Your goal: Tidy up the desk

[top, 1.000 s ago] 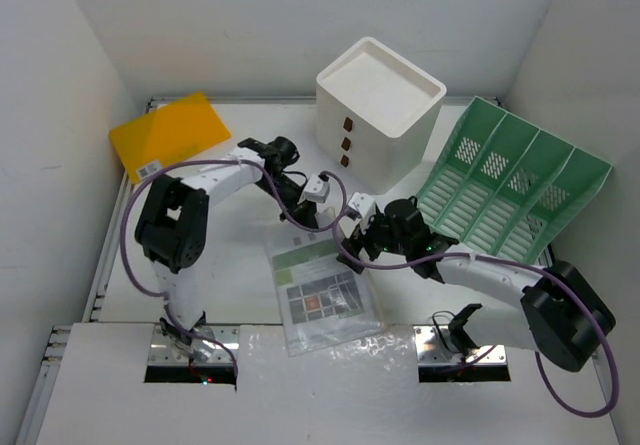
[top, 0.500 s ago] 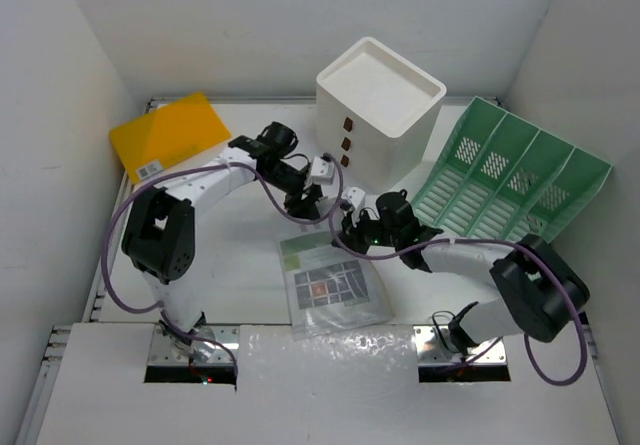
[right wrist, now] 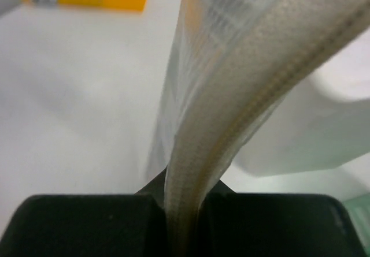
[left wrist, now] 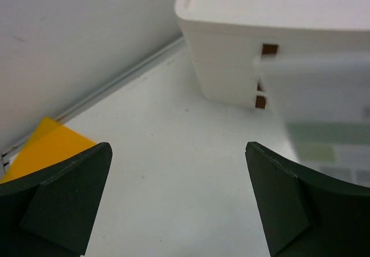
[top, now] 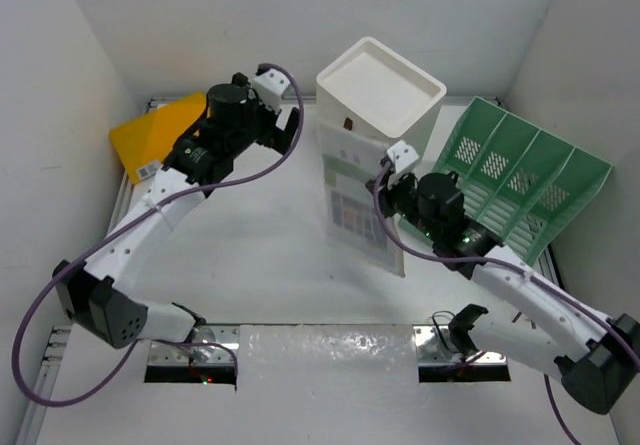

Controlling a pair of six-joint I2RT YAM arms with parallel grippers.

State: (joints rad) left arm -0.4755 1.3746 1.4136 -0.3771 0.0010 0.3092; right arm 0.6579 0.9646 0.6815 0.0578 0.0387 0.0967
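Observation:
The white desk (top: 250, 255) holds all items but one. A clear plastic sleeve (top: 355, 200) with a printed sheet inside hangs upright above it, in front of the white drawer box (top: 380, 95). My right gripper (top: 388, 177) is shut on the sleeve's edge; the right wrist view shows that edge (right wrist: 231, 84) pinched in the right gripper (right wrist: 185, 211). My left gripper (top: 290, 130) is raised at the back left, open and holding nothing. In the left wrist view the left gripper (left wrist: 178, 153) faces bare desk (left wrist: 173, 170), with the sleeve (left wrist: 329, 136) at right.
A yellow folder (top: 160, 130) lies at the back left corner. A green slotted file rack (top: 510, 185) leans at the right, behind my right arm. The drawer box (left wrist: 231, 66) stands at the back centre. Walls close in on three sides.
The left gripper let go of the sleeve, opened wide and rose back to the left. The right gripper shut on the sleeve and lifted it from flat on the desk to upright.

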